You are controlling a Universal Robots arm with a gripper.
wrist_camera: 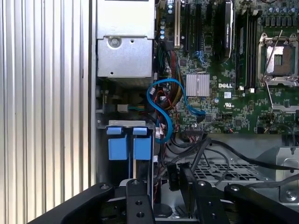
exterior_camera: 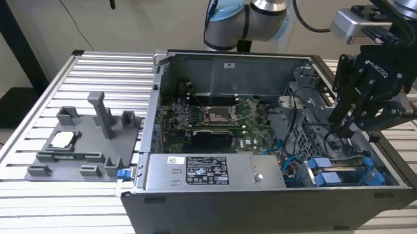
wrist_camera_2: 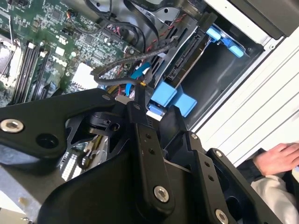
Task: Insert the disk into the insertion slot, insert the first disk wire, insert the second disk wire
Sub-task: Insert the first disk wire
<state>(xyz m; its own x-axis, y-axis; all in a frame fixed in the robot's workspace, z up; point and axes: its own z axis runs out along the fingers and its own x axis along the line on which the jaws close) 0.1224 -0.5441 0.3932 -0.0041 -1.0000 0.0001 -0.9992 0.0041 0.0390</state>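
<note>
One disk (exterior_camera: 324, 174), one insertion slot (exterior_camera: 301, 138), two blue pull tabs (wrist_camera: 117, 148), that's the count at my end of the open PC case (exterior_camera: 261, 212). The disk sits in the insertion slot at the near corner of the case, on the exterior view's right. All I get of it is the bright blue carrier; the label side is hidden. My gripper (exterior_camera: 341, 133) hangs inside the case just above that corner, and it's partly open.

Also one grey power supply box (exterior_camera: 206, 171) with a white sticker, just beside the slot. One grey fixture tray (exterior_camera: 75, 162) lies on the slatted surface (exterior_camera: 53, 205) at the exterior view's left, beside the case.

The first wrist view gives one looping blue cable (wrist_camera: 163, 105) between the tabs and the motherboard (wrist_camera: 233, 107). The second wrist view has one black cable (wrist_camera_2: 126, 59) running close past the gripper, plus one person's hand (wrist_camera_2: 280, 156) outside the case.
</note>
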